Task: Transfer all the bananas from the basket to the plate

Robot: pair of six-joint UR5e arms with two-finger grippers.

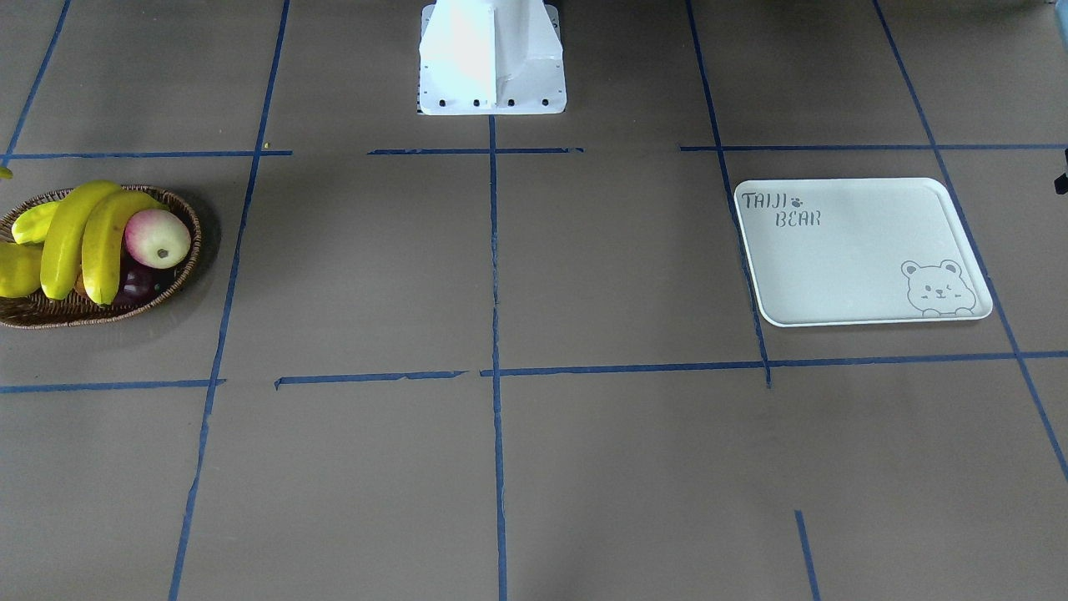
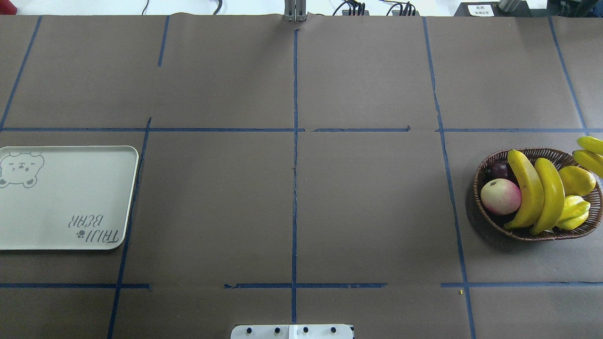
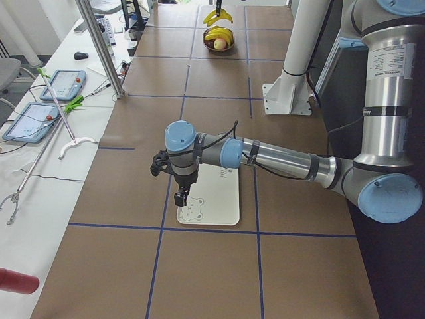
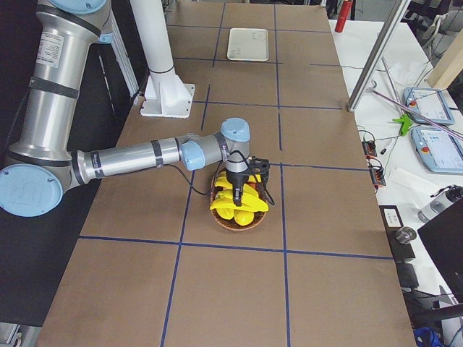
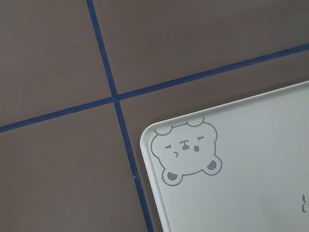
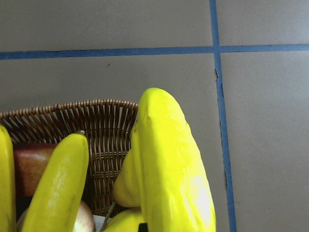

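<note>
At the overhead view's right edge, two bananas [image 2: 589, 153] are raised over the basket [image 2: 563, 157] beneath the right gripper [image 4: 239, 189]. Two more are lodged inside; the plate [image 2: 61, 212] is set mid-left under the left gripper [image 3: 180, 197]. The left gripper is open; the right is closed on the raised bananas.

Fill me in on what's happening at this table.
The right gripper is over the basket, with a pair of bananas raised beneath it. It is clamped on them. In the basket two more bananas lie beside an apple. The left gripper hovers over the bear corner of the plate, which holds nothing yet.
</note>
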